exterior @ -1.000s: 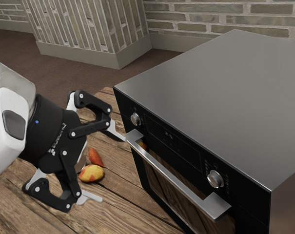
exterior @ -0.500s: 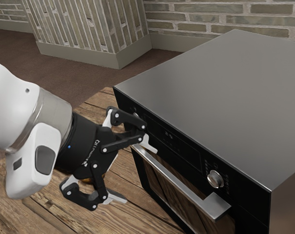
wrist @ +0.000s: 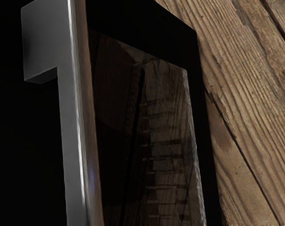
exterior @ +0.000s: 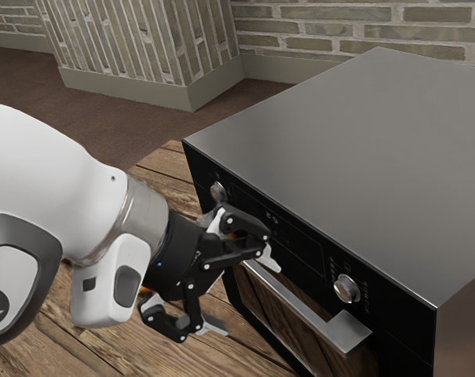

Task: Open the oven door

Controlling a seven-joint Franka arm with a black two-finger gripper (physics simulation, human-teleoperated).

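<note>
My gripper (exterior: 245,292) stands open at the oven front in the exterior view, its two fingers wide apart. The upper fingertip overlaps the bar handle (exterior: 306,305) near its left end; whether they touch I cannot tell. The lower finger hangs in front of the door, over the tabletop. The oven door (exterior: 278,316) is shut against the black front of the oven (exterior: 347,149). In the wrist view the silver handle (wrist: 76,141) runs lengthwise beside the dark door window (wrist: 147,136), with one bracket visible.
A wooden table (exterior: 104,345) extends under the arm and oven. Two round knobs, one of them the right knob (exterior: 346,288), flank the display above the handle. Bits of orange fruit (exterior: 146,291) peek out behind my hand. A brick wall (exterior: 316,31) stands behind.
My hand has moved toward the exterior view's right and slightly down, along the handle from its left end, and has turned somewhat. The fingers stay apart. Oven and door have not moved.
</note>
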